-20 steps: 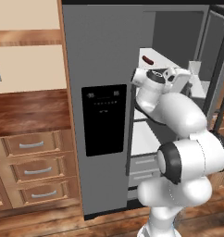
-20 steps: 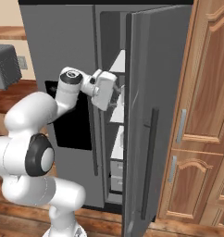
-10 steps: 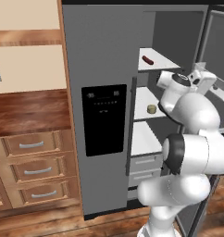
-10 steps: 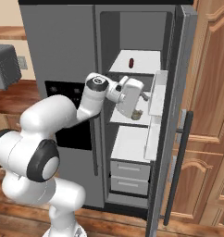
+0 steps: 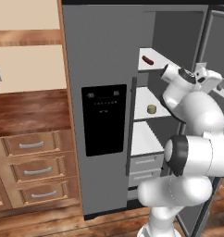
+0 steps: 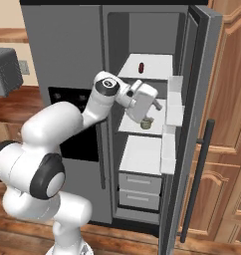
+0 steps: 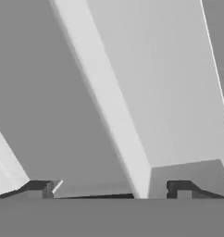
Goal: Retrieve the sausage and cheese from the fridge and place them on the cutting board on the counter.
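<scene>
Presently, in front of the open fridge (image 6: 67, 60), the gripper (image 7: 109, 187) holds its fingers spread wide and empty, with the cheese (image 5: 152, 109) on the middle shelf farther back and to the left, nearer than the sausage (image 5: 147, 60) lying on the shelf above.

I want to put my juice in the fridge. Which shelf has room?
The lowest white shelf, above the drawers, is bare. The top shelf is mostly free beside the sausage. The middle shelf is mostly free: it holds only the cheese.
</scene>
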Controlling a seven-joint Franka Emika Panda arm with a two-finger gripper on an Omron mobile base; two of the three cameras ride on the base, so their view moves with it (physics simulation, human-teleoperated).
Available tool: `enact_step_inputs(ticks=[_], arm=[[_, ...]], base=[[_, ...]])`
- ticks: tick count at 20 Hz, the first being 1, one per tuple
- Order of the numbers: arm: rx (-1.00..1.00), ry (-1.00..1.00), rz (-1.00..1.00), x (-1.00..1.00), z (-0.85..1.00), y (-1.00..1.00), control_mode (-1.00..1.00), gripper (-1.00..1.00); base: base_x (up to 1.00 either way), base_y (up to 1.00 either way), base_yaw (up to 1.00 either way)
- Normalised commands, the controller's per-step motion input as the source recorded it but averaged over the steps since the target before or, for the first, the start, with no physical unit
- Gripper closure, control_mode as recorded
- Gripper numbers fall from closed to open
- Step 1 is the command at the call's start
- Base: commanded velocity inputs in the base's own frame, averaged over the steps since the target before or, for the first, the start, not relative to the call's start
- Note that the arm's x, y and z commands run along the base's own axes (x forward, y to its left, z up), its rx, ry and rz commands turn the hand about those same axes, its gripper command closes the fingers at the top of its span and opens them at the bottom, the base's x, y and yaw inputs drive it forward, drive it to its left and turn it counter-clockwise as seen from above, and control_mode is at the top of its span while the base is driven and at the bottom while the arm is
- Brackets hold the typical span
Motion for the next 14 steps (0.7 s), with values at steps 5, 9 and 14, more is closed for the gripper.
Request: enact_step_inputs(ticks=[5,9,14], arm=[[0.27,-0.36,0.07,-0.7,0.24,0.79,-1.0,-1.0],[0.43,-0.25,0.14,-0.54,0.24,0.95,-1.0,-1.0],[0.45,-0.02,0.27,-0.07,0.08,1.0,-1.0,-1.0]], base=[[0.0,0.0,0.0],[0.0,0.0,0.0],[0.0,0.0,0.0]])
